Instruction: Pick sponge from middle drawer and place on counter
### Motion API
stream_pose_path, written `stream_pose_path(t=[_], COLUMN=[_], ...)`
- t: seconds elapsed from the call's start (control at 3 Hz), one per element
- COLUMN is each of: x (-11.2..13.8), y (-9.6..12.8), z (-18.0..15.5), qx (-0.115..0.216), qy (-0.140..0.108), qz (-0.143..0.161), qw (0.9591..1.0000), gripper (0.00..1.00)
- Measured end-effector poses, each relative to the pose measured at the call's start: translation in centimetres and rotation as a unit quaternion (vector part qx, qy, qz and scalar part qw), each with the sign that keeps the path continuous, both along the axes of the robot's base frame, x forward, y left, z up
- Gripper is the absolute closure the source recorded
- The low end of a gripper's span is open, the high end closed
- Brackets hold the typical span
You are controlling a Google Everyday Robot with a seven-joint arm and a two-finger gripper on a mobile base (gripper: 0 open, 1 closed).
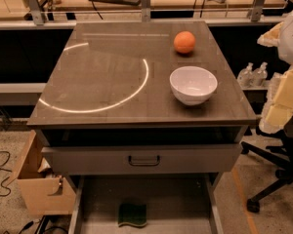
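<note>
The sponge (133, 214), dark green on top with a wavy edge, lies on the floor of the pulled-out middle drawer (178, 199) at the bottom of the view, near its front middle. Above it is the counter (112, 89), glossy grey-brown with a bright curved light arc. Only a white and yellow padded part of my gripper (285, 94) shows at the right edge, beside the counter's right side and well above the drawer.
An orange ball (184, 42) and a white bowl (193, 84) stand on the counter's right half. A grey drawer front with a dark handle (144, 160) overhangs the open drawer. A cardboard box (39, 184) stands left, an office chair base (271, 179) right.
</note>
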State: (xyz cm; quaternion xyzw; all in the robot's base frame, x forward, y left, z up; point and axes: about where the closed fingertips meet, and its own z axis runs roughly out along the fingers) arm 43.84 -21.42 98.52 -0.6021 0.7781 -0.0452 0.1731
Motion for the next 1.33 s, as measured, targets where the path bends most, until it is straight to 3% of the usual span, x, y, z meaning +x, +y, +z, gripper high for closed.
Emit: stream_pose_path(t=[0.33, 0.67, 1.33], x=[0.0, -0.2, -4.2], y=[0.0, 0.0, 0.2], z=[0.0, -2.1, -12.2], qx=[0.000, 0.006, 0.064], qy=[0.000, -0.007, -0.024], qz=[0.000, -0.009, -0.006], qw=[1.0000, 0.9999, 0.9976], gripper=[0.00, 0.00, 0.00])
